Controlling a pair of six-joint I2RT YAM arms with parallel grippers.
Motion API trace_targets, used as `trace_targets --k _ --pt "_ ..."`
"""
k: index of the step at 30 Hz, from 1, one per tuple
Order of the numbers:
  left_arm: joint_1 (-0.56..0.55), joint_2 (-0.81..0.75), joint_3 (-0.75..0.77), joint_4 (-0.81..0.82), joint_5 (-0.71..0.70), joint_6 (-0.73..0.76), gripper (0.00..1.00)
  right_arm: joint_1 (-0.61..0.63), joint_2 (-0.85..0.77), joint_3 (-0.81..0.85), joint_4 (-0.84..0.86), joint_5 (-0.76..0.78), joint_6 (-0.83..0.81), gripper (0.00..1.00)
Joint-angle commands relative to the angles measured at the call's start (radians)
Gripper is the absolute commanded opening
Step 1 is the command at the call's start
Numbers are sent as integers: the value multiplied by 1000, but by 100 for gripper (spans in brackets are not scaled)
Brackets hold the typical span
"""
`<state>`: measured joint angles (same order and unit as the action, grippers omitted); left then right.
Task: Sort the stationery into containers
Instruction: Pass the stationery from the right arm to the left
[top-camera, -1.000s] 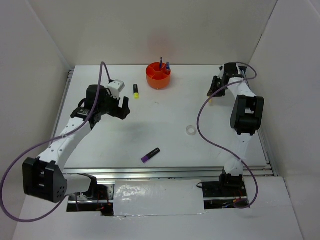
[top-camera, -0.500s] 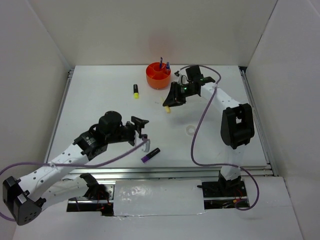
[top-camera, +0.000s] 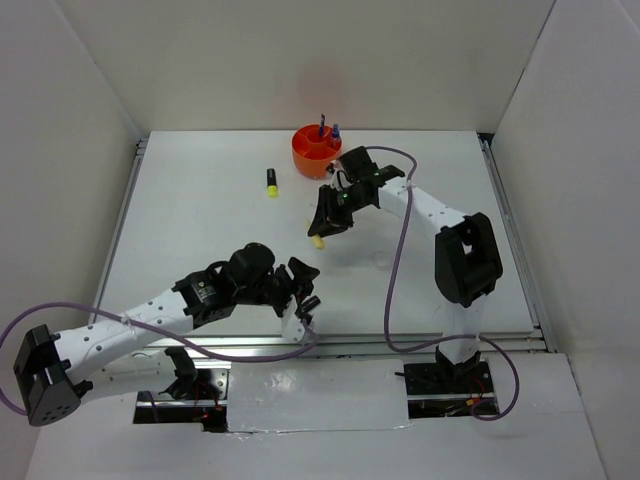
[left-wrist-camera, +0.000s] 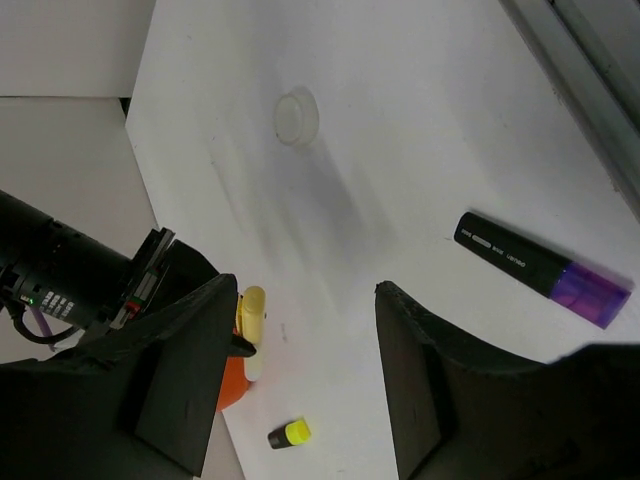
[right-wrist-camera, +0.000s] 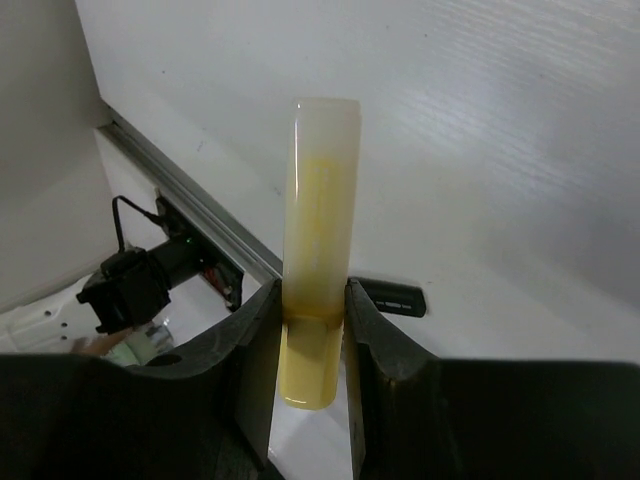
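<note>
Pale yellow stick (right-wrist-camera: 320, 200), pinched by the right gripper (right-wrist-camera: 312, 310), hangs over the middle of the table, well short of the orange organiser (top-camera: 316, 155). Left gripper (left-wrist-camera: 300, 330), spread, hovers beside the purple highlighter (left-wrist-camera: 540, 270), well apart from the organiser.

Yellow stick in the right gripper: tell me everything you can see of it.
The stick is a pale yellow, translucent-looking plastic bar, flat-sided with a squared end and a deeper yellow core showing inside. The right gripper is shut on it near one end, and most of its length sticks out past the jaws. It seems held off the table, touching nothing else. No cap or print is visible.
</note>
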<state>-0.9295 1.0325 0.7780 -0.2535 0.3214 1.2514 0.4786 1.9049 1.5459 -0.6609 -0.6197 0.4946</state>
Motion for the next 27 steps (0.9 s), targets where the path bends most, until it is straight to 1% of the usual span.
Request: trace_targets --k 1,5,8,9,10,12,16,19,22,23,27 --pt "-14 18 7 77 -28 48 70 17 -84 17 -49 113 33 0" --pt "-15 66 24 102 -83 11 69 29 -116 22 -69 187 62 0" --pt "-11 81 -17 209 -148 -12 68 43 -138 11 -80 219 90 0" --pt "-8 83 -31 236 -157 -12 69 46 -141 10 -88 239 105 0" --pt "-8 84 -54 305 -185 -15 69 52 -142 10 -88 242 113 0" --pt "-3 87 -69 356 -206 -24 71 57 -139 11 -91 247 117 0" --pt "12 77 -100 462 -188 -37 76 57 -130 -3 -94 230 125 0" --pt "23 83 -99 480 -174 -37 78 58 -127 -3 -100 209 130 0" --pt "38 110 -85 476 -159 -41 76 64 -129 3 -108 195 130 0" --pt "46 121 -83 477 -153 -37 74 66 -130 2 -109 190 134 0" --pt "63 135 -82 481 -119 -17 70 80 -130 3 -129 183 148 0"
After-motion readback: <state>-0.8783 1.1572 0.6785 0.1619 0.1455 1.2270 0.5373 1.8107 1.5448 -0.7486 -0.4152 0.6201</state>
